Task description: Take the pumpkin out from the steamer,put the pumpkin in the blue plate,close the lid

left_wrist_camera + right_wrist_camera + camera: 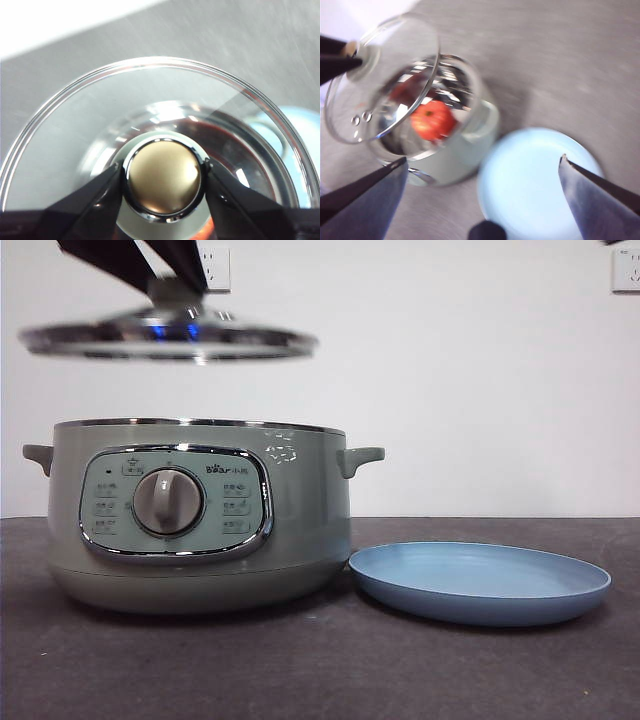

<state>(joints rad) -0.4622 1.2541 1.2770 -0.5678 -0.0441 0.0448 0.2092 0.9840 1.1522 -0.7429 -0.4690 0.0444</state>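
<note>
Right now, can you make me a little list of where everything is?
lid: held up in the air above the steamer, off it
left gripper: shut on the lid's knob
steamer: open, on the table
pumpkin: inside the steamer
blue plate: beside the steamer, nothing on it
right gripper: open, high over the plate and steamer

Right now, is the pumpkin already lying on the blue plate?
No, the pumpkin sits inside the steamer; the blue plate beside it is bare.
</note>
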